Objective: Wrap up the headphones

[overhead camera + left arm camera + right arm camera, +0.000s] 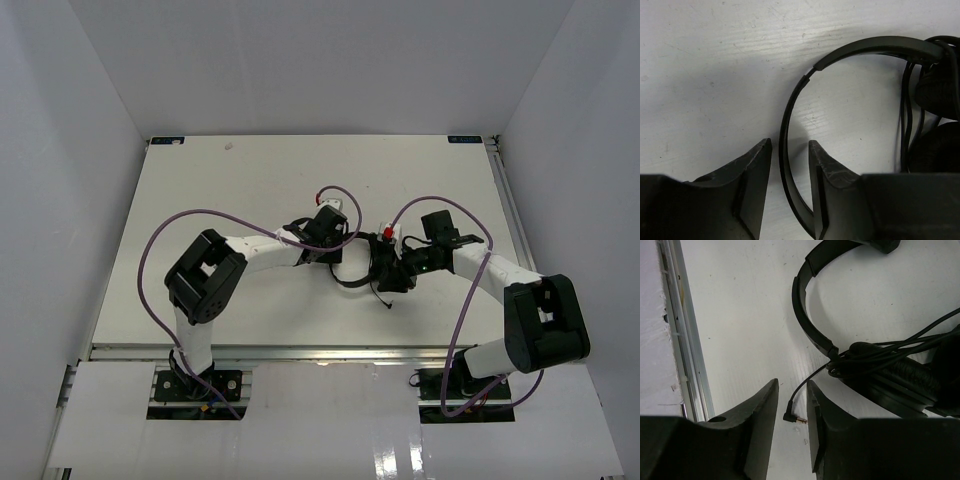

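From above, the headphones lie mostly hidden under the arms, their parts too small to tell apart. At the left wrist, the earcups beside the headband run off the right edge, and the headband's lower end disappears behind the left gripper.

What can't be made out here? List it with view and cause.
Top view: headphones mostly covered by left gripper and right gripper; too small for detail.
Left wrist: headband lower end hidden behind a finger; earcups cut by right edge.
Right wrist: earcup and cable cut by right edge.
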